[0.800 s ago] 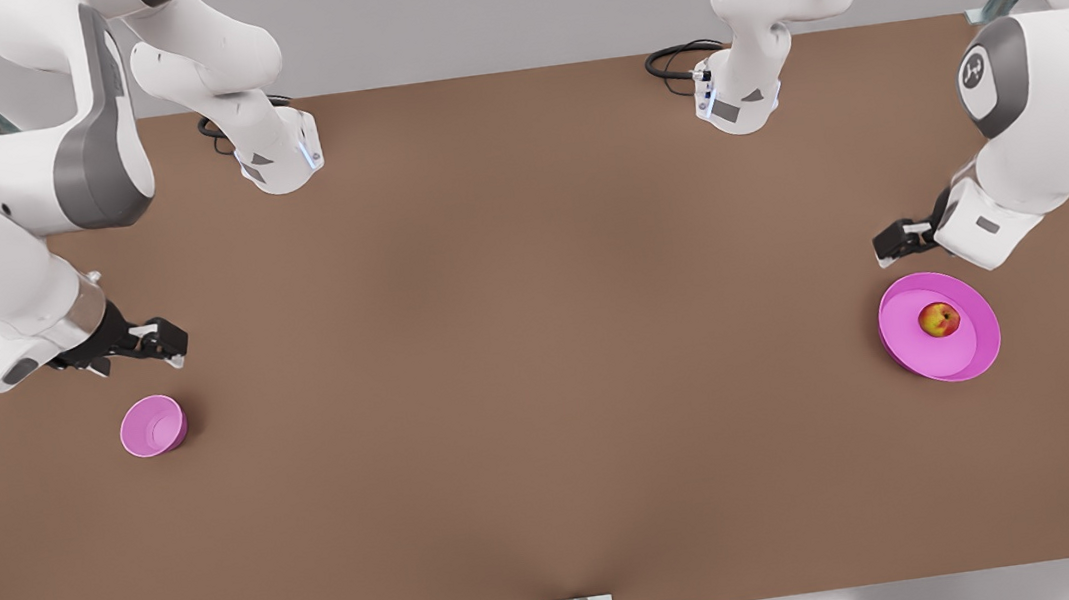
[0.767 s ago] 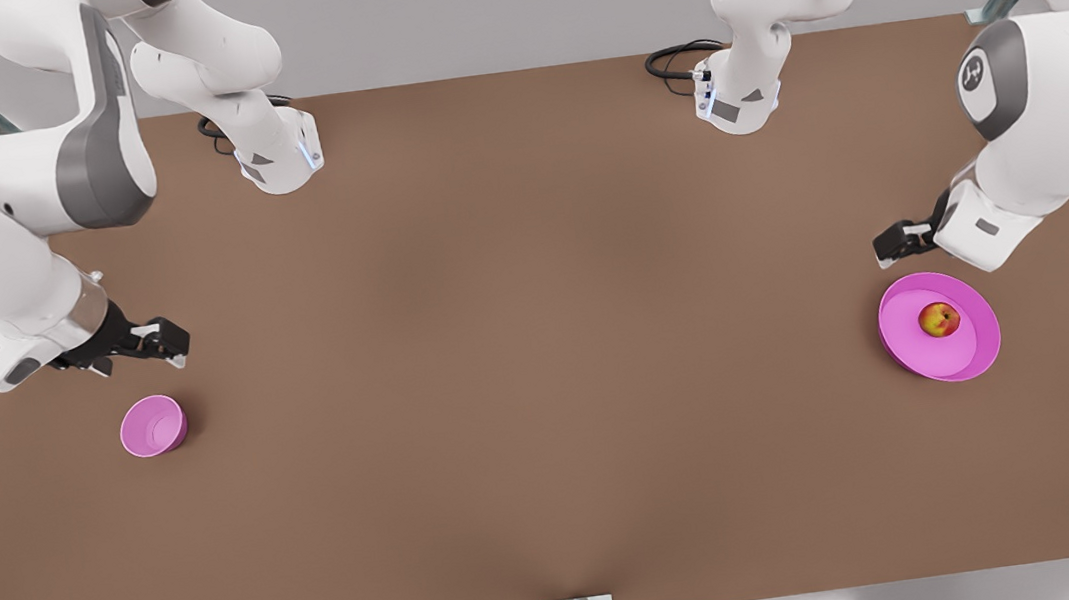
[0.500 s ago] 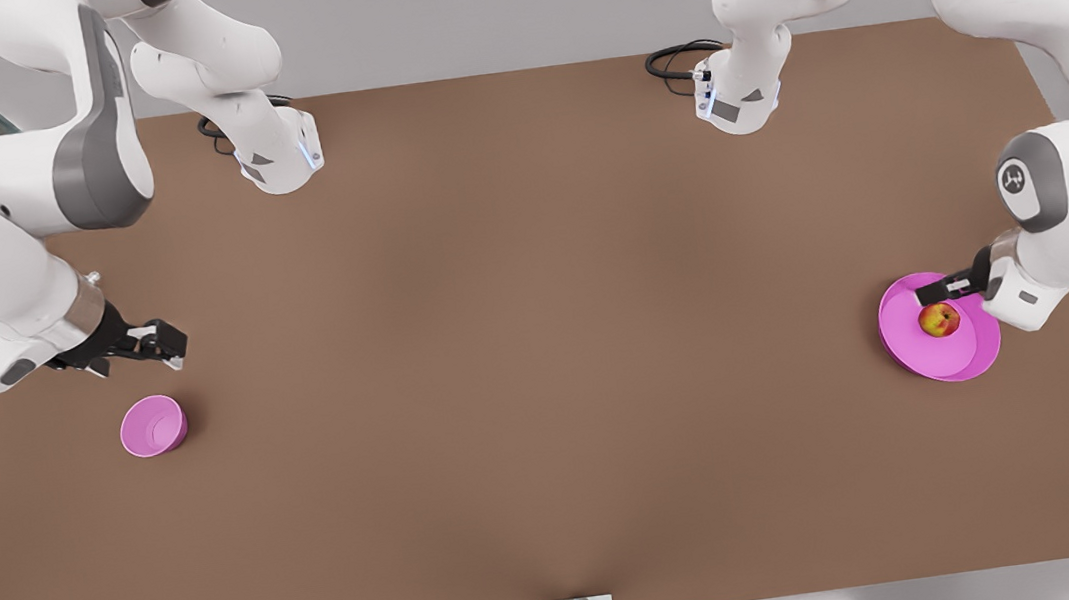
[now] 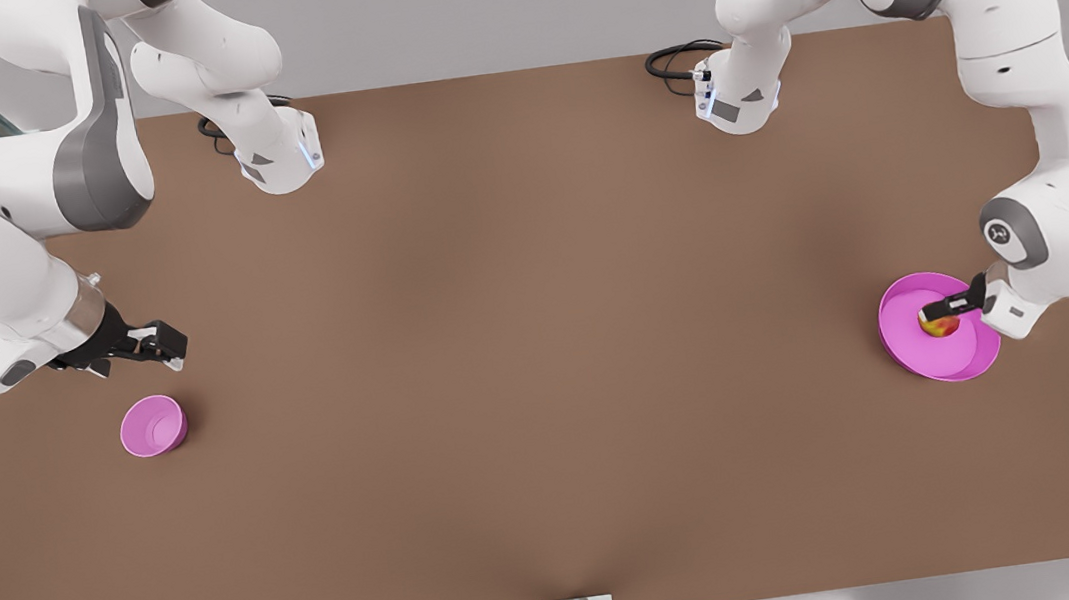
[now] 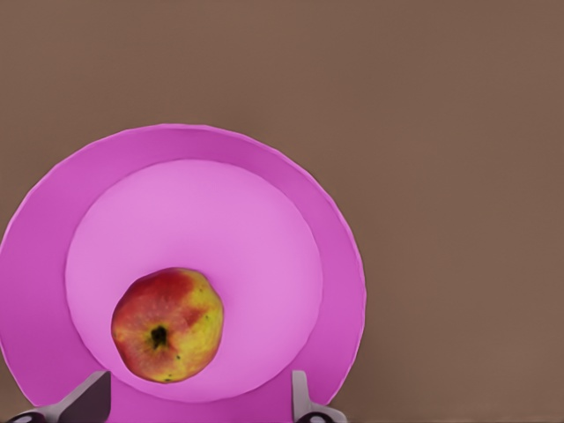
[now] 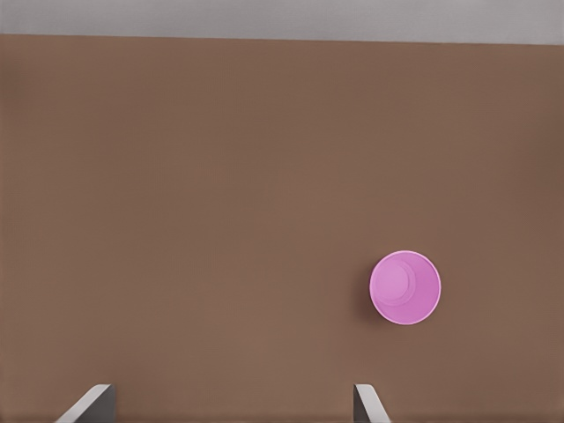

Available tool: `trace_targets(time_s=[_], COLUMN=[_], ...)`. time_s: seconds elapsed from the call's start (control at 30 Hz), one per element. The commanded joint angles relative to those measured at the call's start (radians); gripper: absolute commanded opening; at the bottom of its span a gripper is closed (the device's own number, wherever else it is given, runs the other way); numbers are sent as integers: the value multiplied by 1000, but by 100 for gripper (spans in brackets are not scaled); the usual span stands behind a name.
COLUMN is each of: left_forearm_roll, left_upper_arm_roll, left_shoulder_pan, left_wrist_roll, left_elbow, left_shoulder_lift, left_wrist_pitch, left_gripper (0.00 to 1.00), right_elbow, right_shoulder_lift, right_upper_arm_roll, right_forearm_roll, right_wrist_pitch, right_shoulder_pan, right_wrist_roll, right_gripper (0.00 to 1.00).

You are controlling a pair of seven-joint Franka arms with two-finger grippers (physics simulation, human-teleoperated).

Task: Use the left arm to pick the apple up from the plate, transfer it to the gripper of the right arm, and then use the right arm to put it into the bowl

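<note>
The left gripper (image 4: 938, 308) is hanging over the plate (image 4: 912, 347) at the right of the front view, directly above the apple (image 4: 941, 326), whose top it is covering. In the left wrist view its fingers (image 5: 88, 401) are standing spread wide, one on each side of the plate's near edge, pinching nothing; the apple (image 5: 167, 325) is sitting in the plate (image 5: 264, 194) between them, closer to one finger than the other (stem dimple facing the camera).

The right gripper (image 4: 159, 345) is waiting at the left of the front view, above the brown counter (image 4: 539, 340) and just up-frame of the bowl (image 4: 152, 426), not touching it. Its fingers (image 6: 88, 404) are also spread apart in the right wrist view, with the bowl (image 6: 404, 288) lying on the counter ahead of them and off to one side. The bowl and the plate are lying well apart, at opposite ends of the counter.
</note>
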Motion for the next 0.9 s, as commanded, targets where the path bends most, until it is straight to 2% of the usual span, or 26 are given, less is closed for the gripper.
trace_targets(time_s=[0.0,0.63,0.67,0.77,0.87], left_forearm_roll=[1,4,4,3,3], left_upper_arm_roll=[2,5,5,5,5], left_shoulder_pan=[5,35,36,35,35], left_wrist_roll=[303,330,330,330,329], left_elbow=[-21,-38,-40,-40,-40], left_shoulder_lift=[-5,112,113,120,120], left_wrist_pitch=[120,228,228,228,228], left_gripper=[100,100,98,85,83], right_elbow=[0,0,0,0,0], right_shoulder_lift=[-1,5,5,5,5], right_upper_arm_roll=[0,-6,-6,-6,-6], right_forearm_roll=[1,1,1,1,1], right_wrist_pitch=[0,-3,-3,-3,-3], right_shoulder_pan=[0,-1,-5,-5,-1], right_wrist_roll=[7,5,5,5,5], right_gripper=[100,100,100,100,100])
